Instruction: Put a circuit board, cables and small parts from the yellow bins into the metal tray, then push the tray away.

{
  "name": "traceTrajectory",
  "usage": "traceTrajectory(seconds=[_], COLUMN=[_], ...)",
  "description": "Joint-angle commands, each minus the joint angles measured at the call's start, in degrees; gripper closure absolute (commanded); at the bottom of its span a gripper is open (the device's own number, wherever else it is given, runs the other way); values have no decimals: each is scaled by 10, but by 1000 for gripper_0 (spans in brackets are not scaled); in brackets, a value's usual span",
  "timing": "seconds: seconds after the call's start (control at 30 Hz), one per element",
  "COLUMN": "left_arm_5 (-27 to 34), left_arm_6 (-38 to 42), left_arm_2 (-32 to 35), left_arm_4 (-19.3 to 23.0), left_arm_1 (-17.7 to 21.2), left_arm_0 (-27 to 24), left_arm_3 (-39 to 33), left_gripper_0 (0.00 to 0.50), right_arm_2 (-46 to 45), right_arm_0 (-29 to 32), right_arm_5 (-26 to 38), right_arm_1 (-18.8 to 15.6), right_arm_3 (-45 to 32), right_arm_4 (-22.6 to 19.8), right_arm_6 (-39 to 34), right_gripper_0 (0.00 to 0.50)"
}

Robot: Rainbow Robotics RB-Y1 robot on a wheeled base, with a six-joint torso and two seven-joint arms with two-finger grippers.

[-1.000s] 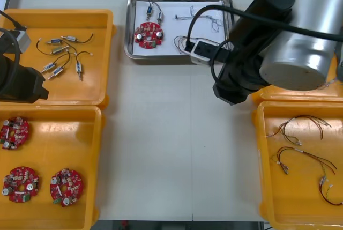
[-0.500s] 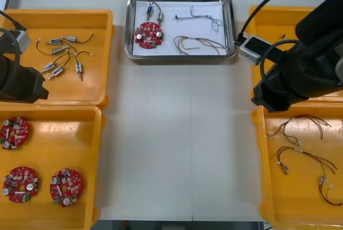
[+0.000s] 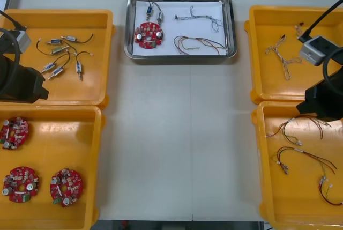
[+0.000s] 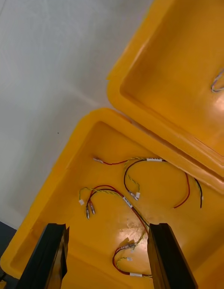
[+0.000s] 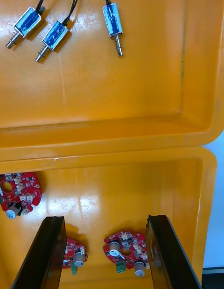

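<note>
The right gripper [image 4: 106, 228] hangs with its black fingers spread wide above the near right yellow bin [image 4: 56, 177]. Loose red and yellow cables [image 4: 135, 186] lie on the bin floor just beyond the fingertips. Past them, across the two touching rims, is the far right yellow bin [image 4: 154, 69].

The front view takes in the wider table [image 3: 177, 133]. There the right arm [image 3: 326, 98] sits at the table's edge, its dark bulk covering the seam between the two right bins. The metal tray [image 3: 180, 58] lies well apart from that gripper, across bare table. The tray carries a round red circuit board [image 3: 148, 34], two small metal parts [image 3: 154, 11], a blue and white cable [image 3: 202, 16] and a red and yellow cable [image 3: 198, 43].

The left gripper [image 5: 105, 221] is parked, fingers likewise apart, over the near left yellow bin [image 5: 186, 195]. One of the spare circuit boards [image 5: 123, 251] lies between its fingers. Beyond the fingertips, over the rims, loose small parts [image 5: 112, 23] rest in the far left yellow bin [image 5: 140, 93].
</note>
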Motion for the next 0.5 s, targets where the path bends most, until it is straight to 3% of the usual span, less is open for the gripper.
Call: traceTrajectory(seconds=[0.03,0.5], left_arm_5=[5,5], left_arm_6=[-16,-16], left_arm_2=[17,17], left_arm_4=[-5,-5], left_arm_1=[-8,-8], left_arm_0=[7,7], left_arm_3=[-15,-15], left_gripper_0=[0,0], right_arm_2=[-64,-128], right_arm_0=[33,43], right_arm_5=[5,5], right_arm_1=[-21,-35], right_arm_3=[2,114], right_arm_4=[-5,30], right_arm_6=[-30,-46], right_gripper_0=[0,0])
